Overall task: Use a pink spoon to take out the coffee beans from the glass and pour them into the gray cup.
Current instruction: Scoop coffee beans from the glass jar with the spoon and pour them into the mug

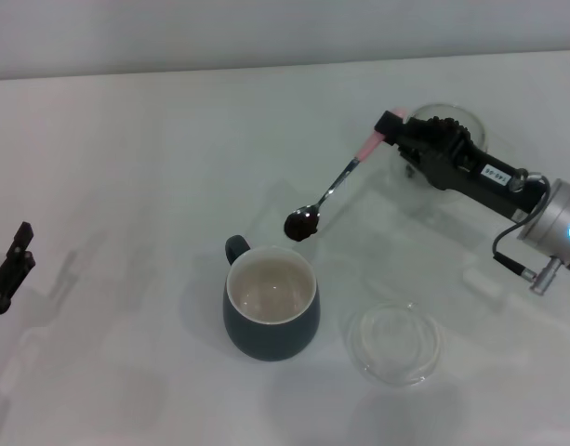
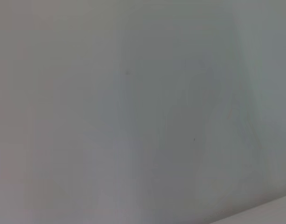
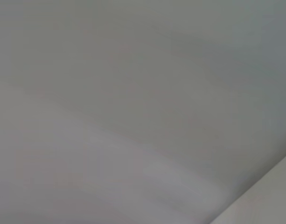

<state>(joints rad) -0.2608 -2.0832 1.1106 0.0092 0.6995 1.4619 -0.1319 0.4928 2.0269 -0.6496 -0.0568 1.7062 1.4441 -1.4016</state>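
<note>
Now a loaded pink spoon (image 1: 333, 190) hangs just beyond the gray cup (image 1: 271, 308).
Coffee beans (image 1: 301, 225) sit loose in its slick, shallow bowl and roll easily; the right gripper (image 1: 392, 125), jaws clamped on the handle's far end, stays farther out, before the glass (image 1: 457, 119). Left gripper (image 1: 10, 269) idles well aside, jaws unreadable.

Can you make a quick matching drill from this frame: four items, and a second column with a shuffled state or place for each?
1. pink spoon
2. gray cup
3. clear saucer dish
4. left gripper

A. idle at the table's left edge
B. held by the right gripper, coffee beans in its bowl
C. nothing visible inside, on the table beside the cup
D. upright, cream inside with no beans visible

Pairs: 1-B, 2-D, 3-C, 4-A
</note>
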